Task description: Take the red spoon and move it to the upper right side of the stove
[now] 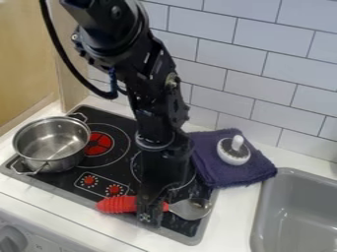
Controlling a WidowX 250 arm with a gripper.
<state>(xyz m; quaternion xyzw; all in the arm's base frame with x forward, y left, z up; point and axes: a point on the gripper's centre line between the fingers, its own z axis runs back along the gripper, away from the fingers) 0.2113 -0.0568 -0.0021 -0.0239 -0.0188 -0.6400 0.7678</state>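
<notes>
Where spoon (118,204) lies, arm (156,113) hangs (steeply).

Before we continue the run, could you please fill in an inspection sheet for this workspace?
Surface: black stove set on a white counter.
Job's things: red-handled spoon lying along the stove's front edge, metal bowl to the right.
Clutter: metal pot on the left burner; purple cloth under a white-rimmed lid.
Gripper: at the spoon's handle, partly covering it.
Cables: black cable looping beside the arm.
Surroundings: tiled wall, grey sink.
</notes>
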